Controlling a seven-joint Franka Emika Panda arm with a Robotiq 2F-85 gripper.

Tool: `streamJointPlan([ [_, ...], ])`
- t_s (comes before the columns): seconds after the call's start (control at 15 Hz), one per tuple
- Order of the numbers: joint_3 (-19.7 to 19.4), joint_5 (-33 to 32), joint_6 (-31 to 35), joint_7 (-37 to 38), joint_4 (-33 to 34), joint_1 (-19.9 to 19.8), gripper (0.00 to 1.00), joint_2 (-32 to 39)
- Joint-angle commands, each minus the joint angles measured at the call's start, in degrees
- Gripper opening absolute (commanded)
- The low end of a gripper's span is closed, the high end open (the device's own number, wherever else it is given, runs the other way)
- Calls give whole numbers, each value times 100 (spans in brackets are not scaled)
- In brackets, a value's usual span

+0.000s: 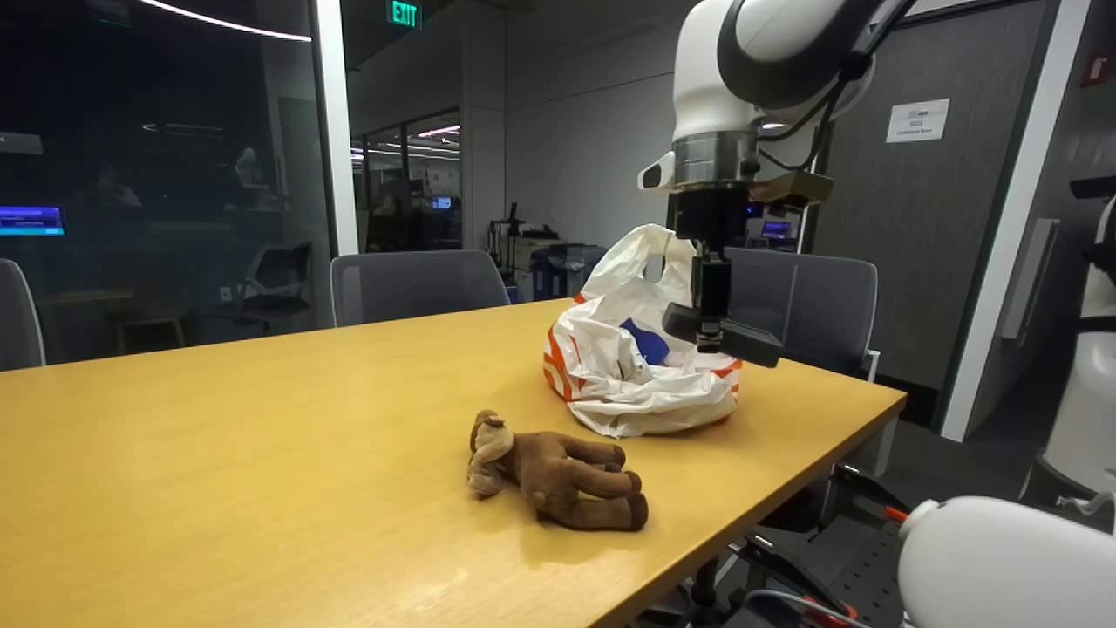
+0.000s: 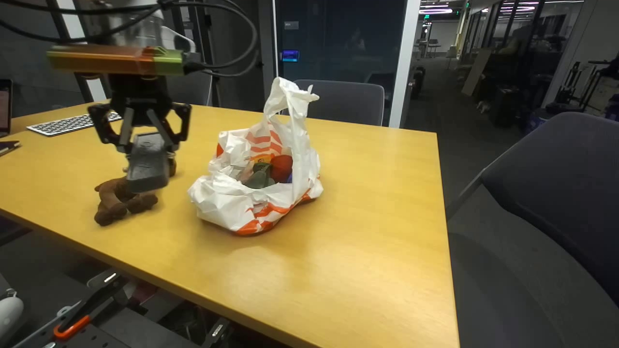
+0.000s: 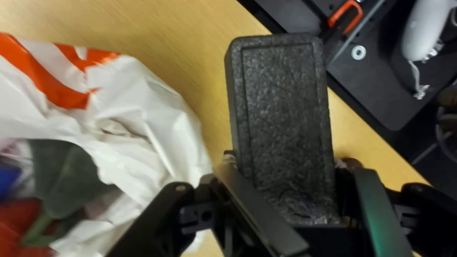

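Laptop (image 2: 4,108): one, in an exterior view; the frame's left edge cuts it to a sliver.
Keyboard (image 2: 63,125): one, white, upper left; I lose its right end behind the gripper (image 2: 150,144).
Brown plush toy (image 2: 113,193): one, lying on the table (image 2: 377,217) at left, partly hidden by the dark grey block (image 2: 147,169).
Gripper: one, left of centre, clamped on the block, a finger on either side.
Dark grey block: one, hanging above the table; in the wrist view it fills the middle, its lower end between the fingers.
White plastic bag (image 2: 227,205): one, centre, orange-striped, mouth open; folds hide part of its contents. I make out one green piece (image 2: 258,179), one red piece (image 2: 281,168), one blue piece (image 1: 647,342), but not what they are.
Chairs (image 2: 556,193): two, right of centre, one partly behind the bag, one running off the edge.
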Motion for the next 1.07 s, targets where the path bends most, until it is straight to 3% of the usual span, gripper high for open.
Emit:
streamJointPlan([
  [0.0, 434, 742, 194, 91, 9, 853, 33, -51],
  [0.33, 1184, 1169, 1895, 541, 69, 1495, 33, 909],
  [0.53, 1685, 498, 3148, 1062, 181, 1361, 33, 1574],
  [0.6, 1933, -190, 3588, 1422, 178, 1100, 33, 1747],
  [0.67, 2465, -671, 3787, 1611, 158, 511, 33, 1791],
  [0.87, 3345, -2164, 3472, 2214, 266, -718, 33, 1441],
  [1.0, 3653, -3170, 3396, 2748, 504, -1289, 33, 1364],
])
